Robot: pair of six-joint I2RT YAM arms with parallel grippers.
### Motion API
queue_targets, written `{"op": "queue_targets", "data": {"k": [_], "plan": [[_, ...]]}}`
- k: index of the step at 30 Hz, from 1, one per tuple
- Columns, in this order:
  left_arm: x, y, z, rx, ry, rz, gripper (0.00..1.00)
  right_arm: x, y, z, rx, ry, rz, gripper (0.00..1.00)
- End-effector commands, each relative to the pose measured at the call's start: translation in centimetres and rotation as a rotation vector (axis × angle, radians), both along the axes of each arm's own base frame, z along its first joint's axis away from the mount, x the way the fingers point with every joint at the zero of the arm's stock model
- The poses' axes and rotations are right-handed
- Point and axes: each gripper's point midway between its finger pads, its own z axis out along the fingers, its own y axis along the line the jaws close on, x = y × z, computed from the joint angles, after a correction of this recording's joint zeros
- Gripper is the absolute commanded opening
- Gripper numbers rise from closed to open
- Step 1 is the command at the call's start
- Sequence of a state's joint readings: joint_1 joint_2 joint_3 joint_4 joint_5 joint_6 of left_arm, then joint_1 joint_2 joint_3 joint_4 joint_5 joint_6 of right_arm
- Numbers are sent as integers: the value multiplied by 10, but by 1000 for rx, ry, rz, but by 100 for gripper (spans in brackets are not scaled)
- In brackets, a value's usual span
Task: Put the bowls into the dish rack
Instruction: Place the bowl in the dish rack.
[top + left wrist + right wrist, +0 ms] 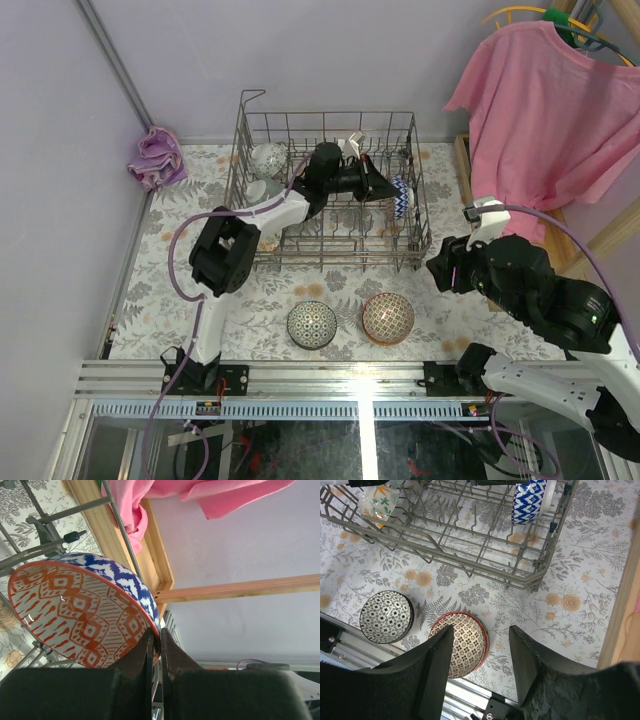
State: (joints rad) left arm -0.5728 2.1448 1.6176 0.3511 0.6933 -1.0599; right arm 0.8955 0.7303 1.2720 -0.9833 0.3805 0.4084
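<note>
A blue zigzag bowl (80, 615), red-patterned inside, stands on edge at the right end of the dish rack (320, 263), its rim pinched by the clenched left gripper (156, 640). Glazed ceramic: probably stiff, slick and breakable, best gripped at the rim. In front of the rack lies a red-rimmed bowl (467, 645); the right gripper (481, 632) hovers near it, jaws apart, empty

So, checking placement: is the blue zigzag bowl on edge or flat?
On edge: the blue zigzag bowl sits sideways inside the dish rack, left gripper clamped on its rim.

Top camera overlooked the rack (340, 262); right wrist looked down at its near-right corner, shared; left wrist sat close inside.
</note>
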Motion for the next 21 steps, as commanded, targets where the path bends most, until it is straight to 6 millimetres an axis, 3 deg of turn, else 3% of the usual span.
{"op": "queue_targets", "data": {"k": [1,8,21], "plan": [[-6,0,23,-114,-65,-88,0,7,12,2,12,-10,15,55],[-13,0,38,-143,-99,-138,0,12,17,-2,-8,-6,24,55],[-3,8,-9,-78,2,-99,0,15,22,-8,-19,2,31,55]]}}
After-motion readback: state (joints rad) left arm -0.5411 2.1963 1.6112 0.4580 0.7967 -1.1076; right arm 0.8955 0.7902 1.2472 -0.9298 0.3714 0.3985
